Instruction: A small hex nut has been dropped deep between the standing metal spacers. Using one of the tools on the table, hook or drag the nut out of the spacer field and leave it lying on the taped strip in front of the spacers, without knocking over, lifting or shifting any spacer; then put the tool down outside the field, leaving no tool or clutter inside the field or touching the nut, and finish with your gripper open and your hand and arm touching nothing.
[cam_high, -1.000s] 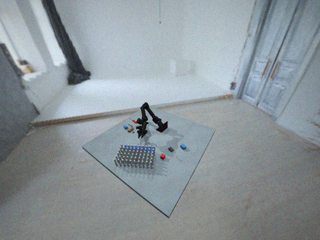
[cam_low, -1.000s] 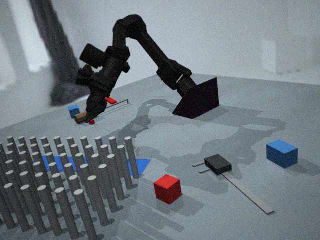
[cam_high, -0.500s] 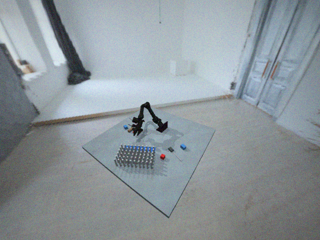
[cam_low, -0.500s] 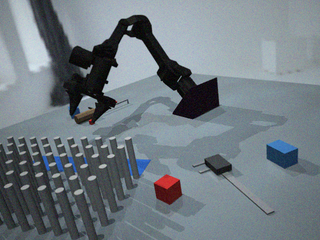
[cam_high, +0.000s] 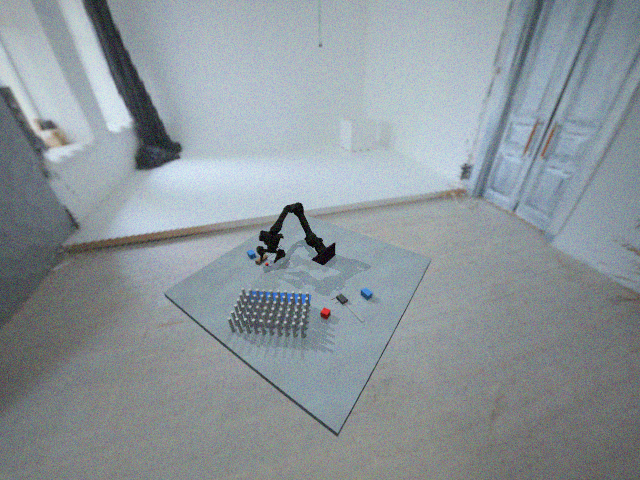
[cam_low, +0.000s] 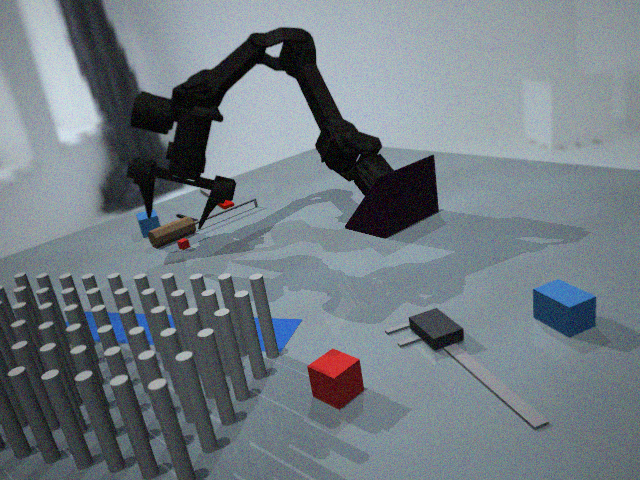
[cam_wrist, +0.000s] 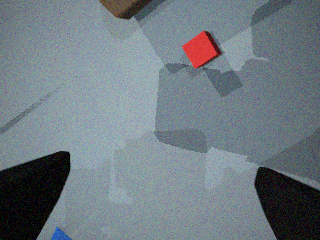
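Observation:
My gripper (cam_high: 268, 260) (cam_low: 174, 222) (cam_wrist: 164, 168) is open and empty, pointing down near the wooden handle (cam_low: 172, 233) (cam_wrist: 125, 6) of a thin rod tool with a bent end. The handle lies at the top edge of the wrist view, beyond the fingertips. Another tool, with a dark block (cam_high: 341, 298) (cam_low: 436, 328), two short prongs and a long pale strip, lies right of the field. The grey metal spacers (cam_low: 263, 316) stand upright in rows. The blue taped strip (cam_low: 282, 330) runs along their arm side. The hex nut is not visible.
A small red cube (cam_low: 183, 243) (cam_wrist: 201, 49) lies close to the wooden handle. A blue block (cam_high: 251, 254) (cam_low: 147, 225) and a red item (cam_low: 226, 204) are near it. A larger red cube (cam_high: 325, 313) (cam_low: 336, 377) and another blue block (cam_high: 366, 293) (cam_low: 564, 307) lie right of the field.

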